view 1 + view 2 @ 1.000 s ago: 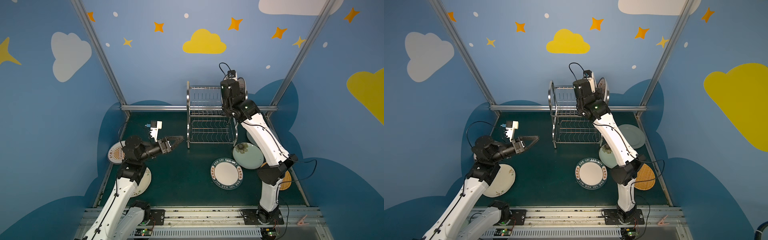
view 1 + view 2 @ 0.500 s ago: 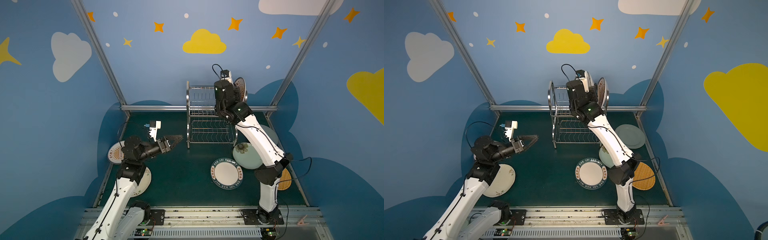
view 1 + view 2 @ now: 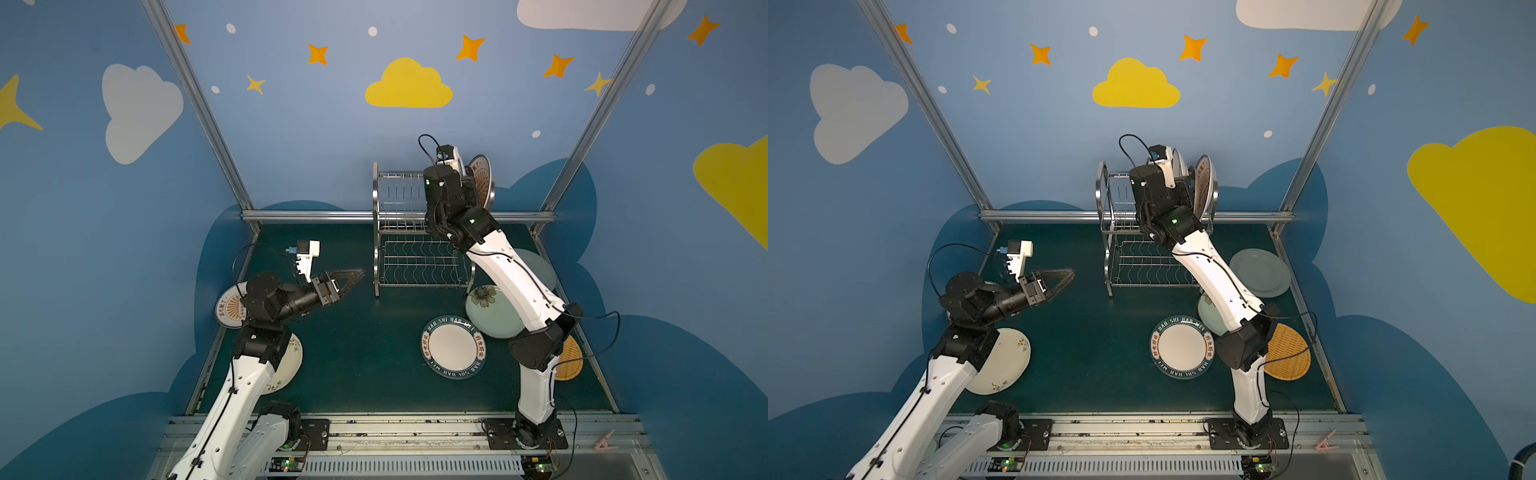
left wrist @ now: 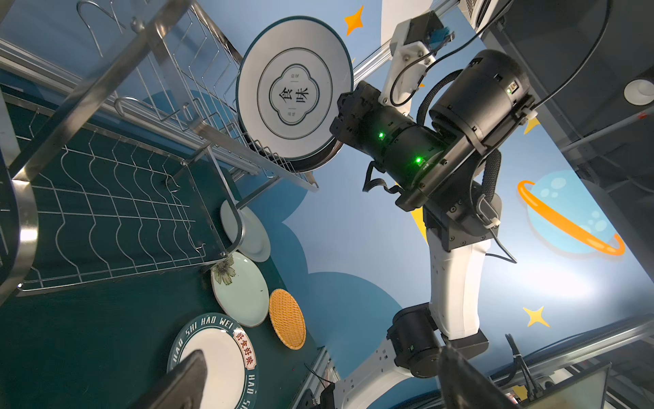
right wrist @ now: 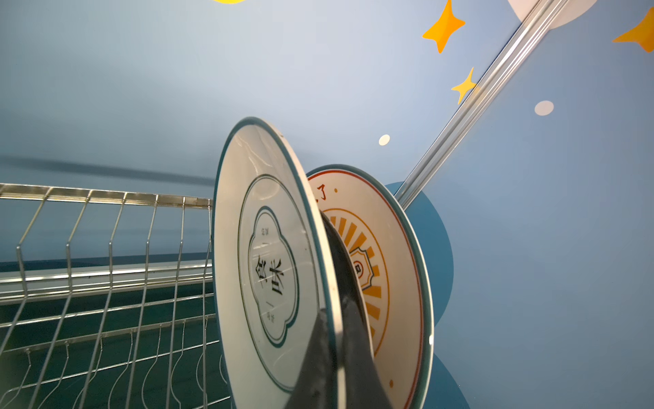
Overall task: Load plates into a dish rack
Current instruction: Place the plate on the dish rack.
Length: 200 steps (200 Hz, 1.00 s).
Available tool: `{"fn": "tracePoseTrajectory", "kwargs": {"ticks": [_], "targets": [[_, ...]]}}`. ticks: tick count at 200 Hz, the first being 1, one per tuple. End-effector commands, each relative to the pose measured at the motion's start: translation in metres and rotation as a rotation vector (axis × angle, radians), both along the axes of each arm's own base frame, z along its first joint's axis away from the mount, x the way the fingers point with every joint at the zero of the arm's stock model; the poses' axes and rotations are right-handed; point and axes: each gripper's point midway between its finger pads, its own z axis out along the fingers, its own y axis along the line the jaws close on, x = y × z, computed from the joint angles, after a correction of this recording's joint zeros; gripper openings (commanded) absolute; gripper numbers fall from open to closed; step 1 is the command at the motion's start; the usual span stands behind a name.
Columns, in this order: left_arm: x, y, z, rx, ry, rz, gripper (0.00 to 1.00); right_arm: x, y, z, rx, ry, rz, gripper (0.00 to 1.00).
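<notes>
The right gripper point(image 5: 332, 313) is clamped on the rim of the teal-edged white plate point(image 4: 293, 88), holding it on edge at the upper tier of the dish rack point(image 3: 376, 249). It is upright because that looks like the only way it goes between the slot wires. It stands just beside a dark plate point(image 5: 339, 248) and a sunburst plate point(image 5: 389, 269) already racked at that end, so the tier seems to be filling slot by slot from one side. Whether its lower edge is fully down in a slot is hard to tell. The left gripper point(image 3: 357, 275) hangs over the mat point(image 3: 353, 374), apart from the rack, jaws wide and empty, probably to leave the working arm room. Flat on the mat wait the lettered plate point(image 3: 453, 347), the flowered green one point(image 3: 488, 320), the woven orange one point(image 3: 1287, 353) and more.
</notes>
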Motion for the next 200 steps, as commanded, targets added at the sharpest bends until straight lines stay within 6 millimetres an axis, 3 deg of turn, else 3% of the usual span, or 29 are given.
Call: {"fn": "tracePoseTrajectory", "kwargs": {"ticks": [1,119,200], "targets": [[-0.005,0.001,0.004,-0.004,-0.037,-0.011,1.0,-0.001,0.002,-0.003,0.045,-0.011,-0.006,0.0],[0.0,0.006,0.003,-0.013,-0.024,0.012,1.0,-0.006,0.003,-0.029,0.079,0.079,0.024,0.0],[0.001,0.007,0.003,-0.015,-0.023,0.016,1.0,-0.007,-0.006,-0.033,0.108,0.104,0.026,0.03]]}}
